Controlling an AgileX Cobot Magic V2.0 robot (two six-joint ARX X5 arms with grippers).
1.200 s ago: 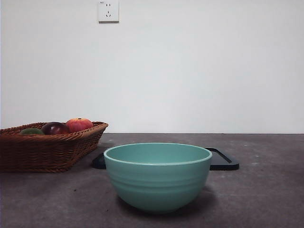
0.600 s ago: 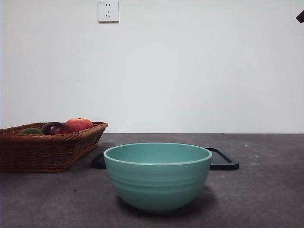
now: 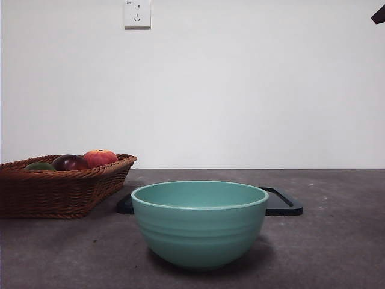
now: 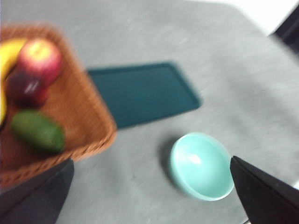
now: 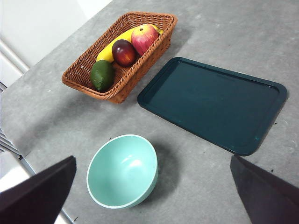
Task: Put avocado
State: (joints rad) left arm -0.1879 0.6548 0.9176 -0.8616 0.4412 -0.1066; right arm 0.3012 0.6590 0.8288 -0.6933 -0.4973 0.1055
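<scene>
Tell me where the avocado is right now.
The avocado lies in the wicker basket, at its end nearest the teal bowl, beside the dark maroon fruit.

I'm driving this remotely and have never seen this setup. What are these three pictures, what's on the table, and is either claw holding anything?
It is a two-armed robot at a table. One picture looks level across the table; the other two come from cameras on each wrist, looking down between that arm's two black jaws. On the grey table sit a wicker basket, a dark tray and an empty teal bowl. The basket holds the avocado, a maroon fruit, a red fruit and a banana. The left gripper and right gripper are both open, high above, holding nothing.
</scene>
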